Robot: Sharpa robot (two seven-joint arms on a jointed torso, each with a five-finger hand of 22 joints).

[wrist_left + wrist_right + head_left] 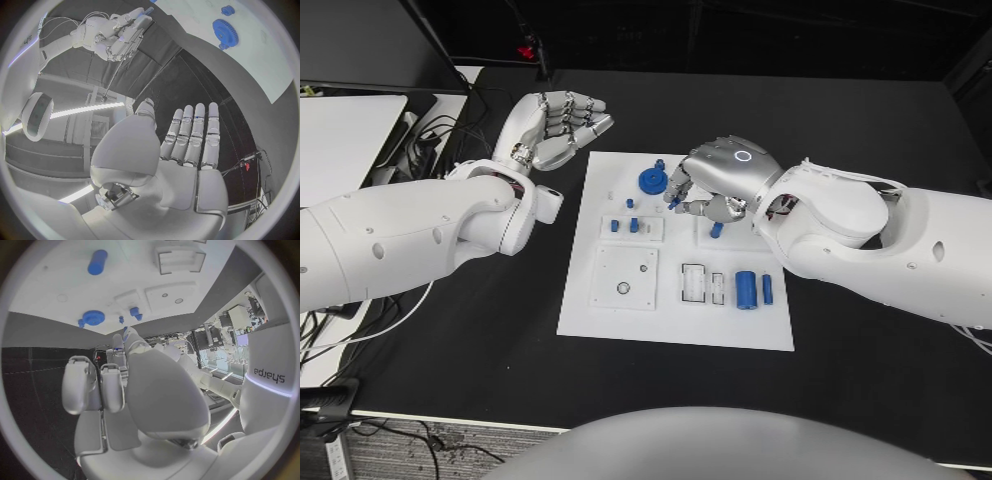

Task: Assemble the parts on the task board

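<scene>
The white task board (675,312) lies mid-table. On it a blue gear (651,181) sits near the far edge, two small blue pegs (625,226) stand left of centre, another peg (717,229) stands mid-board, and a blue cylinder (746,289) lies beside a thin blue pin (767,289). My right hand (721,180) hovers over the far half of the board, fingers curled, pinching a small blue part (125,331) at its fingertips, just right of the gear (94,317). My left hand (557,128) is raised beyond the board's far left corner, its fingers (194,135) straight and holding nothing.
One white square block (626,276) and two slotted holders (694,283) stand on the board's near half. Cables (437,130) and a white surface (343,125) lie at the table's left edge. Bare black table (877,130) surrounds the board.
</scene>
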